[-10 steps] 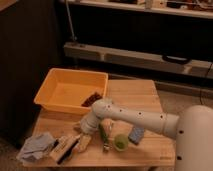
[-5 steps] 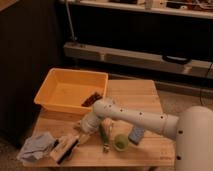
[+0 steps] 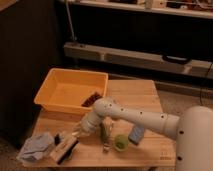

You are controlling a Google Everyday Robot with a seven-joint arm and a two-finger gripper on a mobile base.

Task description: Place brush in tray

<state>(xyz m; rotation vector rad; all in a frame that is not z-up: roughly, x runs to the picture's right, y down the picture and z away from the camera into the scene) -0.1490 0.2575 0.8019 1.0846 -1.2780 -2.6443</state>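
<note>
The yellow-orange tray (image 3: 55,95) stands at the table's back left, with a small dark reddish thing (image 3: 90,100) inside near its right wall. My gripper (image 3: 79,131) is low over the table just in front of the tray, between the tray and a chunky wooden block brush (image 3: 64,146). A slim pale item lies on the table to the right of the gripper, beside a long green item (image 3: 103,132). The arm covers part of that area.
A crumpled blue-grey cloth (image 3: 36,148) lies at the front left corner. A round green thing (image 3: 121,142) and a blue-grey block (image 3: 136,134) sit under the arm on the right. Dark shelving (image 3: 140,55) runs behind the table (image 3: 135,92).
The gripper has closed and barely moved. The objects on the table have not visibly moved.
</note>
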